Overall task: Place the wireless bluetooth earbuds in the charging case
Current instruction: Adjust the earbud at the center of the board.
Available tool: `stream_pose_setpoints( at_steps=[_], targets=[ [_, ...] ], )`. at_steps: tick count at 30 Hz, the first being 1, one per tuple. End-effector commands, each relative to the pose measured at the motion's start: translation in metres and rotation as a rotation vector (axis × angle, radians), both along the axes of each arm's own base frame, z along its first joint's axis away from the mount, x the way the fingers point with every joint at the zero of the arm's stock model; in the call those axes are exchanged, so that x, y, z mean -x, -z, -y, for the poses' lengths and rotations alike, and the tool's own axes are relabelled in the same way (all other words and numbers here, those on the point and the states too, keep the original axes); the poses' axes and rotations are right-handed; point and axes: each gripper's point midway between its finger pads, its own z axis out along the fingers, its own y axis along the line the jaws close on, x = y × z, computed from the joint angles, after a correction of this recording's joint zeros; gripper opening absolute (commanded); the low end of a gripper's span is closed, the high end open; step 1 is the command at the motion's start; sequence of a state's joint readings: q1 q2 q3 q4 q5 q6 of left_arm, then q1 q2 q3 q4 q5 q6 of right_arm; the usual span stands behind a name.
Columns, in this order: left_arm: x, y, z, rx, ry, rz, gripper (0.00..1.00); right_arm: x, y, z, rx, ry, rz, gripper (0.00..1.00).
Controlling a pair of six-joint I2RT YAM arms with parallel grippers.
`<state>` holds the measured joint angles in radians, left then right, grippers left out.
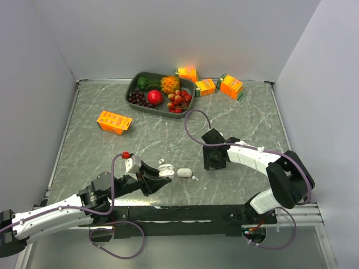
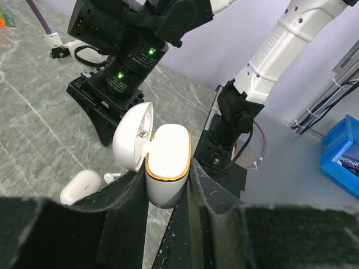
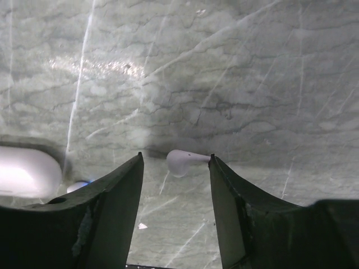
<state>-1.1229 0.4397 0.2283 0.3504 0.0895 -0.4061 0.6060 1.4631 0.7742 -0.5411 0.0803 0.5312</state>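
Marble tabletop (image 1: pixel 84 151) | left fingers (image 2: pixel 120 224) clamp open charging case (image 2: pixel 166 165) | carton (image 1: pixel 114 121) print unreadable

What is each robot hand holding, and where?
Left gripper pinches the open charging case by its sides. Right gripper holds nothing; an earbud lies between its jaws.

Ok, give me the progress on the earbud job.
Done: left gripper clamps a case, lid open. In hand: right gripper straddles an earbud on the table, not yet gripped. Left: lifting it and seating it in the case; another earbud lies beside a closed second case.
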Motion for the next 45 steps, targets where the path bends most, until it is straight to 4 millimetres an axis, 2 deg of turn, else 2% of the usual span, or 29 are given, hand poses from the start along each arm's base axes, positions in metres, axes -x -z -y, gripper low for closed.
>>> stream_pose_setpoints(
  at_steps=[1,7,11,21,23,27,32,40,41,45],
  targets=[
    [0.004,-0.012,0.000,0.041,0.018,0.008,0.01,0.001,0.015,0.005,0.025,0.071,-0.036,0.55],
    [0.005,-0.012,0.001,0.039,0.022,0.004,0.01,0.002,0.017,0.002,0.003,0.130,-0.051,0.45],
    [0.005,-0.012,0.001,0.037,0.023,0.003,0.01,0.002,0.017,-0.003,-0.026,0.159,-0.052,0.34],
    [0.003,-0.009,0.004,0.028,0.019,-0.005,0.01,-0.001,0.006,-0.040,-0.243,0.258,-0.100,0.27],
    [0.002,-0.008,0.004,0.028,0.018,-0.008,0.01,-0.004,0.001,-0.048,-0.286,0.275,-0.105,0.30],
    [0.002,-0.007,0.005,0.029,0.017,-0.012,0.01,-0.013,-0.007,-0.054,-0.295,0.267,-0.093,0.45],
    [0.001,-0.007,0.005,0.026,0.012,-0.013,0.01,-0.016,-0.009,-0.046,-0.233,0.234,-0.079,0.55],
    [0.001,-0.004,0.004,0.022,0.010,-0.018,0.01,-0.028,-0.018,-0.018,-0.056,0.133,0.007,0.65],
    [0.001,-0.004,0.005,0.022,0.011,-0.017,0.01,-0.030,-0.022,-0.018,-0.049,0.116,0.019,0.69],
    [0.001,-0.005,0.005,0.022,0.011,-0.015,0.01,-0.033,-0.029,-0.016,-0.014,0.053,0.038,0.77]
  ],
)
